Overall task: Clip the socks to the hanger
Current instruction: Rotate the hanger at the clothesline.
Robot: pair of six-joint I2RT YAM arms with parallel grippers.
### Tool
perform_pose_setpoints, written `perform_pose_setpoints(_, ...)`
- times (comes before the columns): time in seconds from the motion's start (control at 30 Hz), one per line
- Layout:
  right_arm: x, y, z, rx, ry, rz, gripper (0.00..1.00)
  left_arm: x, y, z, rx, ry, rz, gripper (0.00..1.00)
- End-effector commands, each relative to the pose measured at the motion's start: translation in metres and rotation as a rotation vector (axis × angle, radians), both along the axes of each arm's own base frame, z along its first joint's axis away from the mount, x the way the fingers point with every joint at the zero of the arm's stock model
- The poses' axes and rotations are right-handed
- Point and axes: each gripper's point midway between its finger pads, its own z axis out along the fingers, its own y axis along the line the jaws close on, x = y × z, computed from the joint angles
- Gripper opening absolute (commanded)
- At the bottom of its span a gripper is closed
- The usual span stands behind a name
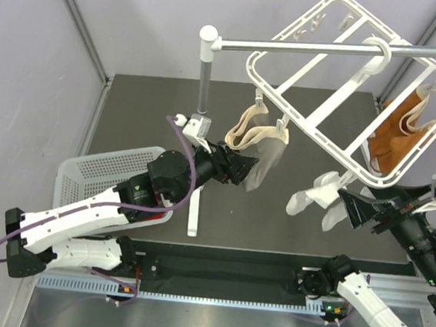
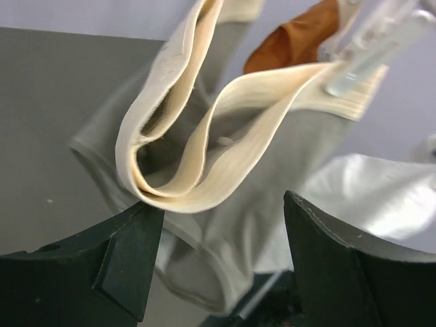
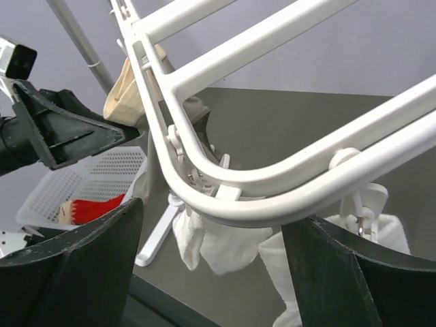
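Observation:
The white hanger [image 1: 328, 104] hangs tilted by its hook from the grey rail. A grey pair of socks with cream cuffs [image 1: 263, 141] is clipped at its left edge, an orange pair [image 1: 394, 138] at its right, and a white pair [image 1: 319, 193] at its near edge. My left gripper [image 1: 250, 169] is open right beside the grey socks; in the left wrist view [image 2: 221, 204] the cream cuffs [image 2: 204, 157] hang just ahead of its fingers. My right gripper [image 1: 350, 209] is open and empty just under the hanger's rim [image 3: 272, 197], beside the white socks [image 3: 218, 242].
A white perforated basket [image 1: 94, 171] stands at the left and holds a red sock [image 3: 95, 208]. The grey stand's pole [image 1: 205, 77] rises at the back centre, with its white foot [image 1: 194, 208] on the dark table.

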Motion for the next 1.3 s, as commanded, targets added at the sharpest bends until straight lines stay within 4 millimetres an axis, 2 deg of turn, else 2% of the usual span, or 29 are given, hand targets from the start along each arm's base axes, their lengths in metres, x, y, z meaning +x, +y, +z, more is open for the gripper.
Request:
perform_pose_setpoints(0.0, -0.011, -0.020, 0.010, -0.006, -0.036, -0.062, 0.80, 0.028, 0.008, 0.016, 0.072, -0.095, 0.153, 0.75)
perform_pose_setpoints(0.07, -0.016, -0.026, 0.015, 0.002, -0.052, -0.078, 0.81, 0.038, 0.002, 0.008, 0.134, -0.113, 0.183, 0.76)
perform_pose_setpoints(0.1, -0.017, -0.027, 0.017, 0.004, -0.056, -0.084, 0.81, 0.042, 0.002, 0.014, 0.148, -0.133, 0.204, 0.76)
perform_pose_setpoints(0.13, -0.018, -0.030, 0.018, 0.004, -0.061, -0.092, 0.81, 0.045, -0.001, 0.012, 0.163, -0.134, 0.208, 0.76)
perform_pose_setpoints(0.17, -0.019, -0.034, 0.021, 0.009, -0.068, -0.109, 0.82, 0.049, -0.010, 0.003, 0.193, -0.132, 0.205, 0.76)
perform_pose_setpoints(0.2, -0.020, -0.036, 0.022, 0.012, -0.070, -0.118, 0.82, 0.050, -0.014, 0.005, 0.196, -0.140, 0.196, 0.76)
perform_pose_setpoints(0.27, -0.021, -0.042, 0.024, 0.014, -0.080, -0.143, 0.82, 0.048, -0.032, -0.002, 0.211, -0.147, 0.136, 0.74)
perform_pose_setpoints(0.37, -0.023, -0.049, 0.028, 0.019, -0.092, -0.173, 0.84, 0.039, -0.050, -0.004, 0.195, -0.161, 0.039, 0.66)
perform_pose_setpoints(0.43, -0.023, -0.052, 0.030, 0.020, -0.098, -0.185, 0.84, 0.035, -0.057, -0.005, 0.181, -0.159, 0.006, 0.47)
perform_pose_setpoints(0.5, -0.023, -0.053, 0.032, 0.017, -0.104, -0.192, 0.84, 0.032, -0.060, -0.006, 0.171, -0.153, -0.016, 0.35)
perform_pose_setpoints(0.53, -0.024, -0.054, 0.032, 0.018, -0.107, -0.194, 0.85, 0.030, -0.062, -0.006, 0.167, -0.151, -0.027, 0.26)
perform_pose_setpoints(0.63, -0.023, -0.055, 0.032, 0.017, -0.106, -0.202, 0.85, 0.025, -0.066, -0.006, 0.150, -0.136, -0.051, 0.18)
perform_pose_setpoints(0.87, -0.022, -0.051, 0.035, 0.022, -0.114, -0.179, 0.86, 0.015, -0.097, -0.025, 0.148, -0.091, -0.128, 0.14)
perform_pose_setpoints(0.9, -0.022, -0.049, 0.036, 0.021, -0.116, -0.170, 0.86, 0.010, -0.103, -0.021, 0.139, -0.092, -0.144, 0.14)
perform_pose_setpoints(0.97, -0.022, -0.046, 0.036, 0.013, -0.114, -0.153, 0.87, 0.006, -0.113, -0.026, 0.145, -0.087, -0.161, 0.13)
perform_pose_setpoints(1.07, -0.020, -0.044, 0.033, 0.002, -0.104, -0.148, 0.88, -0.011, -0.139, -0.029, 0.114, -0.086, -0.232, 0.13)
perform_pose_setpoints(1.1, -0.020, -0.045, 0.033, 0.000, -0.105, -0.152, 0.88, -0.016, -0.148, -0.020, 0.101, -0.095, -0.250, 0.14)
perform_pose_setpoints(1.13, -0.020, -0.045, 0.033, 0.000, -0.105, -0.152, 0.88, -0.027, -0.164, -0.034, 0.131, -0.085, -0.283, 0.13)
perform_pose_setpoints(1.17, -0.021, -0.046, 0.033, 0.000, -0.106, -0.155, 0.89, -0.034, -0.172, -0.025, 0.120, -0.096, -0.296, 0.13)
perform_pose_setpoints(1.23, -0.021, -0.048, 0.032, -0.011, -0.101, -0.160, 0.89, -0.050, -0.187, -0.033, 0.141, -0.099, -0.330, 0.12)
perform_pose_setpoints(1.27, -0.023, -0.050, 0.034, -0.010, -0.107, -0.163, 0.89, -0.053, -0.190, -0.031, 0.139, -0.102, -0.330, 0.12)
